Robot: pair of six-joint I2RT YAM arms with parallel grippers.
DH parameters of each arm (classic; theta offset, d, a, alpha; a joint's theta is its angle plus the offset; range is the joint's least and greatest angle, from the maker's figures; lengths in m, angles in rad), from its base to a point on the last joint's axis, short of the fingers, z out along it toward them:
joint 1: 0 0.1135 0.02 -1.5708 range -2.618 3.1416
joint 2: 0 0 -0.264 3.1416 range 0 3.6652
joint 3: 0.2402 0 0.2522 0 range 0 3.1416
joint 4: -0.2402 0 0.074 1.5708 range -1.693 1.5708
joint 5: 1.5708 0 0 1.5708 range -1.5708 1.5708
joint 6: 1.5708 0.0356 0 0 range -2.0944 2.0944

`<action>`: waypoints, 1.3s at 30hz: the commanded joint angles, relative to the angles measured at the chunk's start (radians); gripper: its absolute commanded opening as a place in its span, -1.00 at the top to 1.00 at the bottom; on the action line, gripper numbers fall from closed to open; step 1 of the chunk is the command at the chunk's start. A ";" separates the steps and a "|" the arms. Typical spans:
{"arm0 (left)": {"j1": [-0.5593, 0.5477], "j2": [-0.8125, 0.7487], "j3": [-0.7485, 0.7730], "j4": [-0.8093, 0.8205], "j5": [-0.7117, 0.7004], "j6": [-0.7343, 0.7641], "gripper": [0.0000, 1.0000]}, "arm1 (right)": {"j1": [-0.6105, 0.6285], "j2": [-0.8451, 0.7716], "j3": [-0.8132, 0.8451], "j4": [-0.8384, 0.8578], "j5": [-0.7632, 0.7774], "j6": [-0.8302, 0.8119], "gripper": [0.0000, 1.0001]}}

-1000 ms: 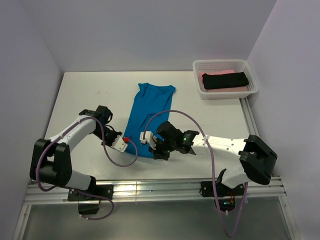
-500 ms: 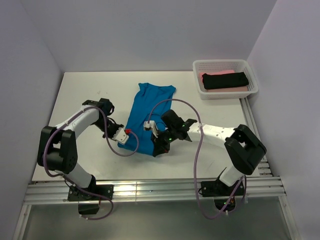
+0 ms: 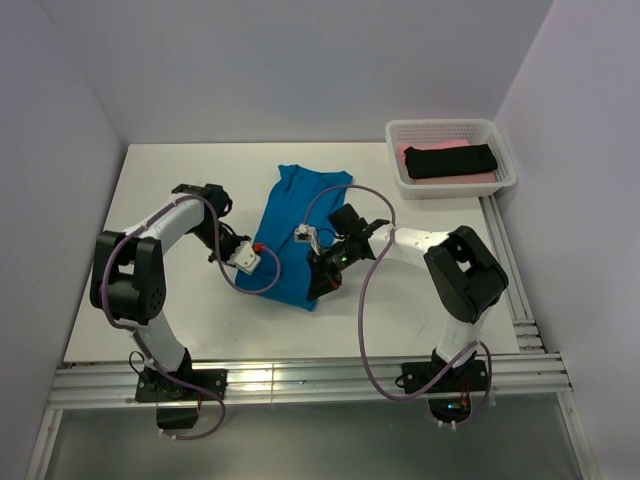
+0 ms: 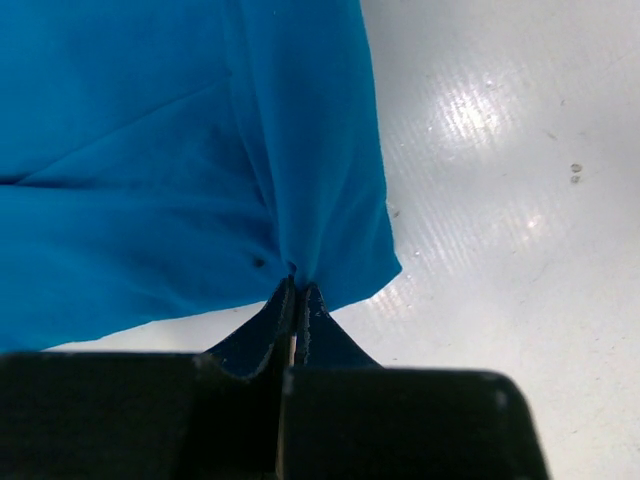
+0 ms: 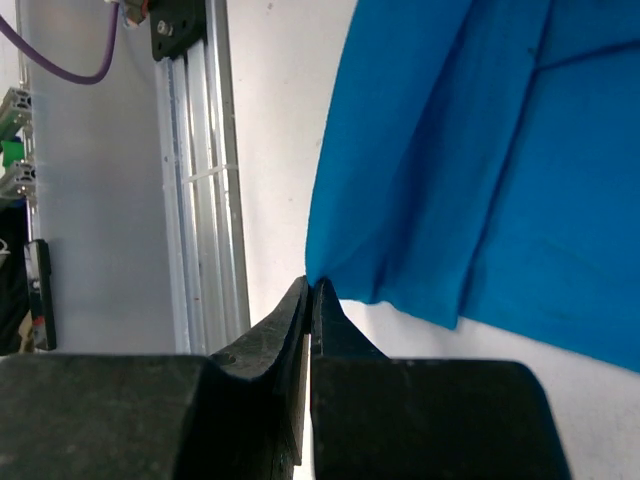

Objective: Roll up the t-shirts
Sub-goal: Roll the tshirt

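Observation:
A bright blue t-shirt [image 3: 300, 215] lies lengthwise in the middle of the white table [image 3: 165, 300], collar end toward the back wall. My left gripper [image 3: 262, 258] is shut on its near hem at the left corner; in the left wrist view the cloth [image 4: 150, 150] bunches into the closed fingertips [image 4: 297, 290]. On the right, my right gripper [image 3: 318, 285] is shut on the near hem's other corner, where the cloth [image 5: 500, 150] is pinched at the tips [image 5: 312, 285]. A black t-shirt [image 3: 450, 160] lies on a pink one [image 3: 440, 147] in the basket.
The white mesh basket [image 3: 505, 150] stands at the back right corner. Aluminium rails [image 3: 300, 378] run along the table's near edge and show in the right wrist view [image 5: 195, 200]. White walls close off the left, back and right.
Both grippers have moved away from the near edge toward the back, carrying the blue shirt's near hem with them. The arms have folded inward.

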 commanded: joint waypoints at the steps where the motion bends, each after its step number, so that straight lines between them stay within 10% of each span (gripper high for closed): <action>1: 0.008 0.026 0.069 -0.044 0.004 0.036 0.99 | -0.026 0.007 0.036 -0.014 -0.036 0.002 1.00; 39: 0.031 0.230 0.315 0.039 0.004 -0.039 0.99 | -0.172 0.145 0.188 -0.024 0.142 0.045 1.00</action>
